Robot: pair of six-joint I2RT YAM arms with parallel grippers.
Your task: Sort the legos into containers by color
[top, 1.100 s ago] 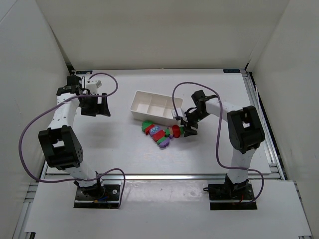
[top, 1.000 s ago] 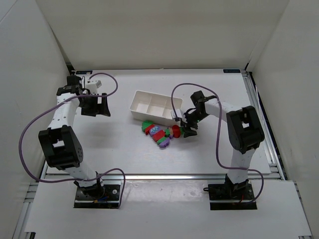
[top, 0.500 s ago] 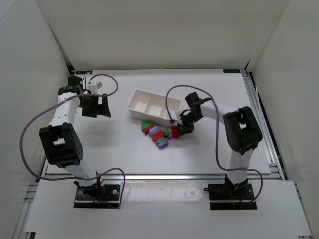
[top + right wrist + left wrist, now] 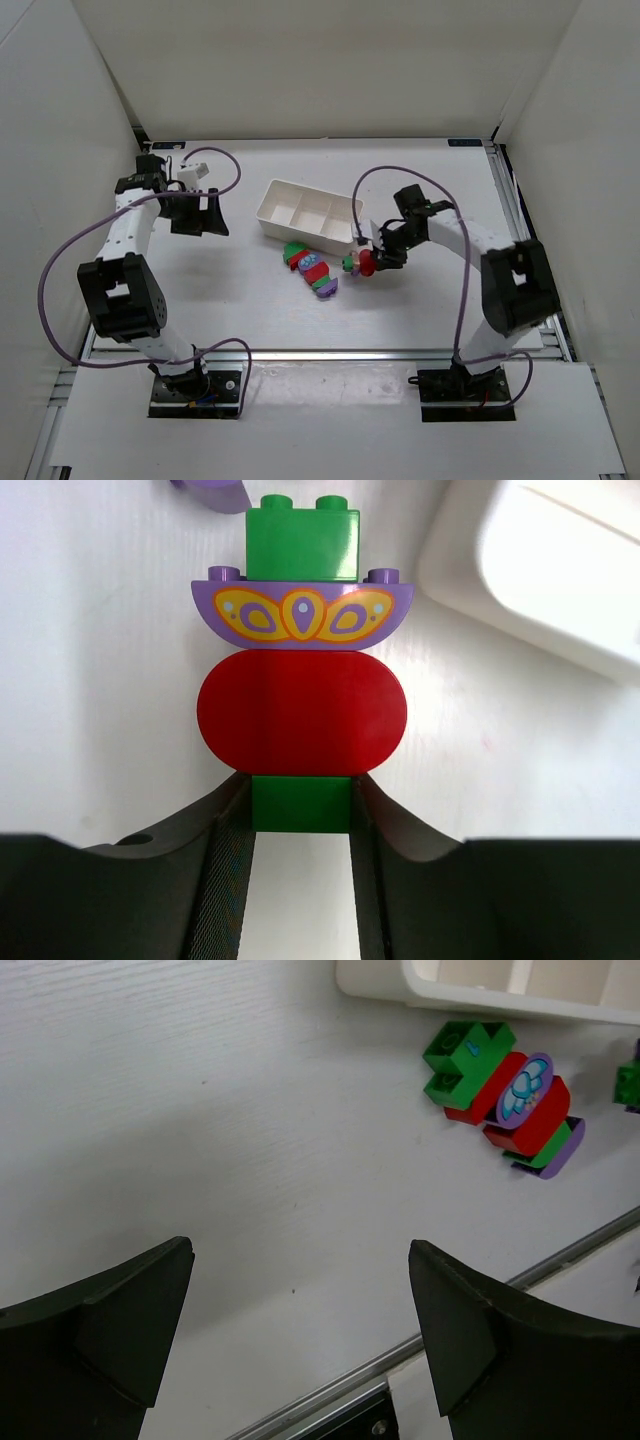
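- Counted two groups of legos: a held stack of four pieces, and a loose cluster lying on the bench.
- Read the held stack, from the hand outward, as one small green brick, one red rounded piece, one purple curved piece with a yellow print, and one green two-stud brick. Made that two green, one red, one purple.
- Found the small green brick clamped in the right hand, fingers drawn narrow and pressed against its two sides.
- Placed the held stack just off the near right corner of the tray, apart from the loose cluster. Could not tell whether resting on the bench or lifted off it.
- Made out in the loose cluster two red pieces and two purple ones, one of them an oval with a light blue print on top. Saw green at the end nearest the tray and a thin green strip at the other end, but could not count the green pieces for certain.
- Counted one tray, white and shallow, with three compartments side by side. Found both groups of legos outside it, along its near long wall.
- Found the left hand spread wide, holding nothing, over bare bench well to the left of the tray.
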